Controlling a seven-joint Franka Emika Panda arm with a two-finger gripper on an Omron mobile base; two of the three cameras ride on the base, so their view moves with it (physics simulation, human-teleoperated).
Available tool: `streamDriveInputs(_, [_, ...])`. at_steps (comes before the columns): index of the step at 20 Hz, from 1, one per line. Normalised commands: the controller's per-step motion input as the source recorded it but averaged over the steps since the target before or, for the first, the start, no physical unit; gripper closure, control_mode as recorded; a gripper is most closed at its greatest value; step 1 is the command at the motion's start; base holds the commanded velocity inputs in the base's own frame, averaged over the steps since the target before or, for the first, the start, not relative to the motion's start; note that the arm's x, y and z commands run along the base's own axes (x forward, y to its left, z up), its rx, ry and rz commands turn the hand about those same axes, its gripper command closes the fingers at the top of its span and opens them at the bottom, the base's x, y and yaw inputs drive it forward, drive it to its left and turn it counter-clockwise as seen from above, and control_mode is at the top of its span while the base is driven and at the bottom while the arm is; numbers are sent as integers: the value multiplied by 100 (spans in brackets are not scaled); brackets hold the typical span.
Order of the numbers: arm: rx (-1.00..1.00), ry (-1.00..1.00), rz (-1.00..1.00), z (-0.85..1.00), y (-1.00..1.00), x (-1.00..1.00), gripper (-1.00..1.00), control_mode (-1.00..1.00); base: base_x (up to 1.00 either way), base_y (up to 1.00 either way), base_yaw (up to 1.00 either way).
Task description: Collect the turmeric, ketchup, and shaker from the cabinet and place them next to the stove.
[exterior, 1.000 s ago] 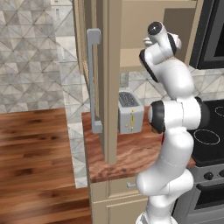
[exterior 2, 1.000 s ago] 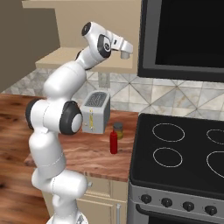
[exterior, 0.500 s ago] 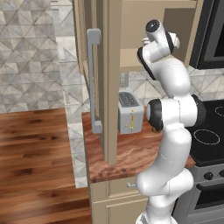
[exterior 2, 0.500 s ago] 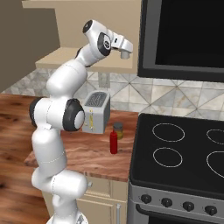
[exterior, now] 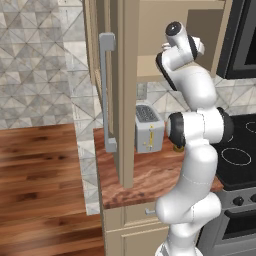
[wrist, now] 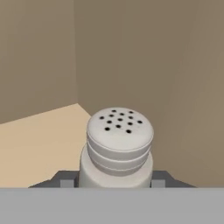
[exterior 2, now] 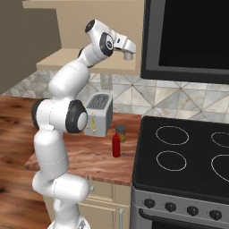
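Hand view: the small pale grey-white cylindrical shaker [wrist: 119,148], its rounded top pricked with dark holes, stands upright on the beige cabinet shelf [wrist: 35,144]. It sits close to the inner back corner, where two tan walls meet. The two dark fingers [wrist: 66,180] press against its body, one on each side, low down. Fingers closed on the shaker; its base is out of sight behind the lower edge.

Right base view: the white arm reaches up and to the right into the tall beige wooden wall cabinet [exterior 2: 89,27]. The gripper [exterior 2: 128,55] points forward into the cabinet at the right end of the shelf, with the shaker and fingertips hidden behind the hand, just left of the dark microwave-like panel [exterior 2: 188,38]. Below, on the reddish-brown wooden table [exterior 2: 85,156], the slim red ketchup squeeze bottle [exterior 2: 116,145] stands upright just left of the black glass cooktop stove [exterior 2: 183,161]. The small squat turmeric jar with a dark lid [exterior 2: 120,133] stands just behind it, farther from the near edge. The silver boxy toaster [exterior 2: 98,114] stands left of both, near the tiled wall.

Left base view: the cabinet door [exterior: 127,90] hangs open toward the camera, edge-on, its long grey bar handle [exterior: 107,92] on the left face. The toaster shows past it on the table. The arm's upper links hide the shelf end and the fingers here. A bit of the turmeric jar peeks out at the arm's elbow.
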Motion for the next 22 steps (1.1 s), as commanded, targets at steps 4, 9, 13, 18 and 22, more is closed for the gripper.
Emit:
streamDriveInputs(4, [0,0,0,-5,0,0,100,-100,0,0,0])
streamDriveInputs(9, [0,0,0,-10,0,0,100,-100,0,0,0])
streamDriveInputs(13, [0,0,0,-30,0,-22,100,-100,0,0,0])
streamDriveInputs(18, [0,-5,0,-12,1,-79,100,-100,0,0,0])
streamDriveInputs(22, [0,-10,3,0,9,-99,100,-100,0,0,0])
